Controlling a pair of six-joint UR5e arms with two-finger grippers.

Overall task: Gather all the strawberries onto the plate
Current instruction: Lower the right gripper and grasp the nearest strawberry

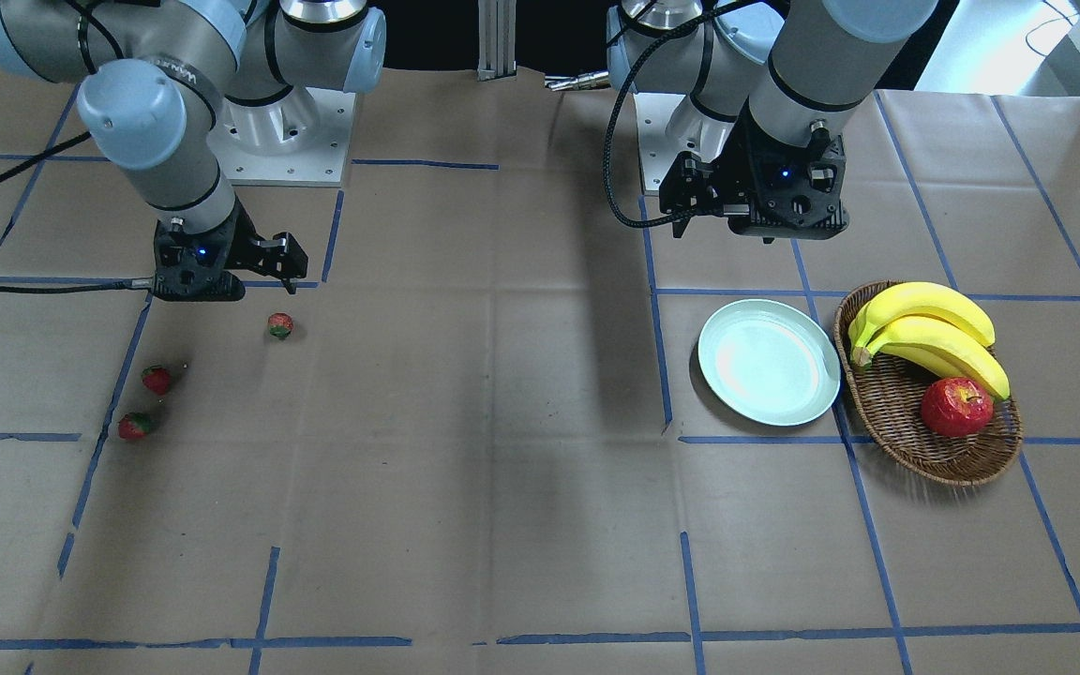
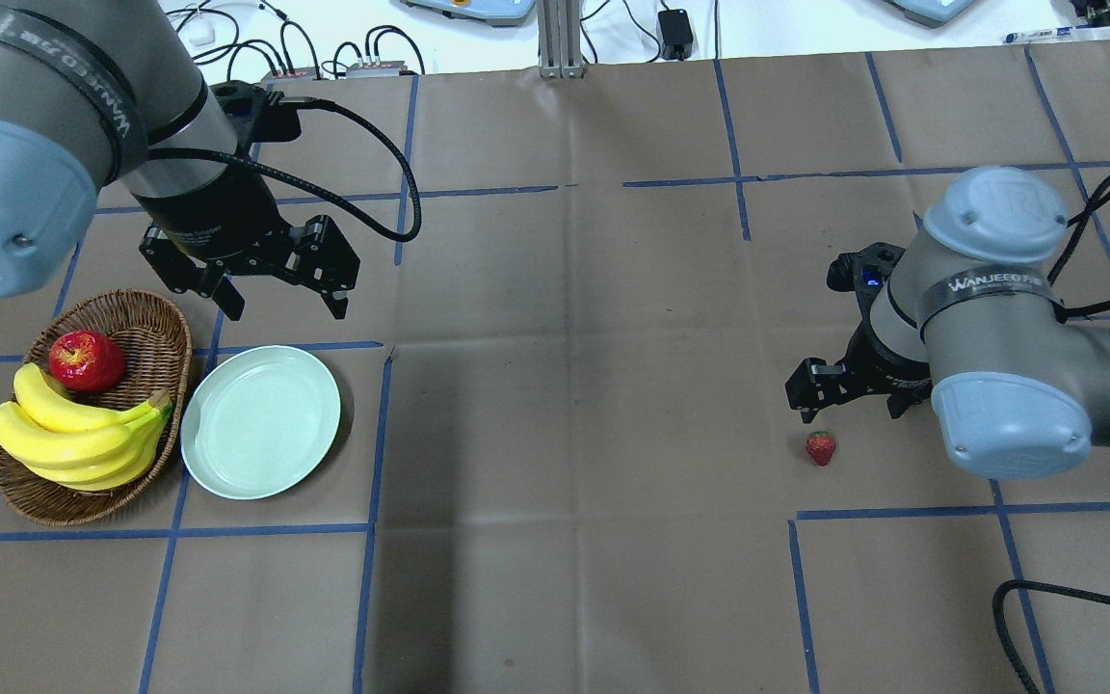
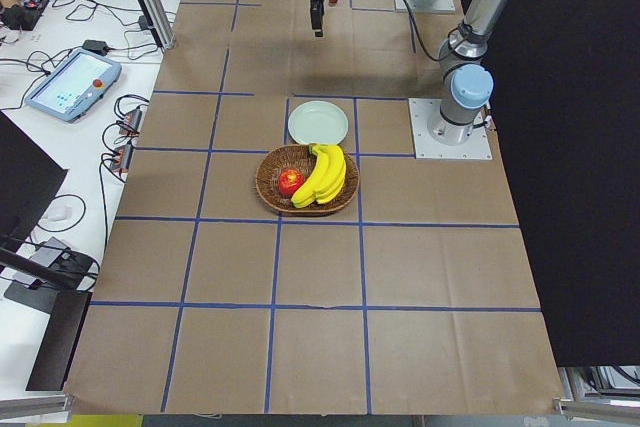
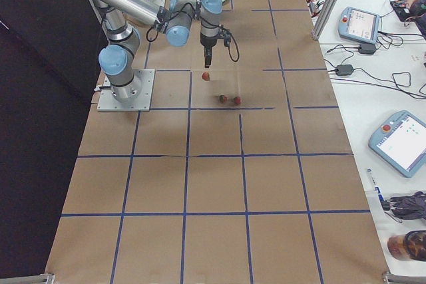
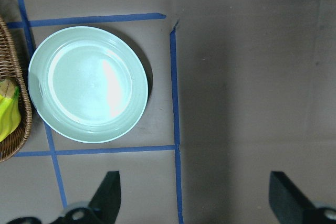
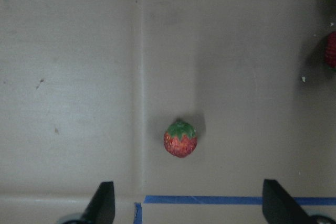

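Tools two, strawberries three, plate one

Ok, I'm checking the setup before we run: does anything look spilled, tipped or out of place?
Nothing stands out. The plate lies flat and empty beside the basket, and the three strawberries lie loose but intact, well away from it.

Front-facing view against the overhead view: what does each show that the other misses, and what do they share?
Front-facing only: the two outer strawberries; overhead, the right arm covers them. Overhead only: the white bench at the far edge. Both: the third strawberry, the empty plate, and the basket holding bananas and an apple.
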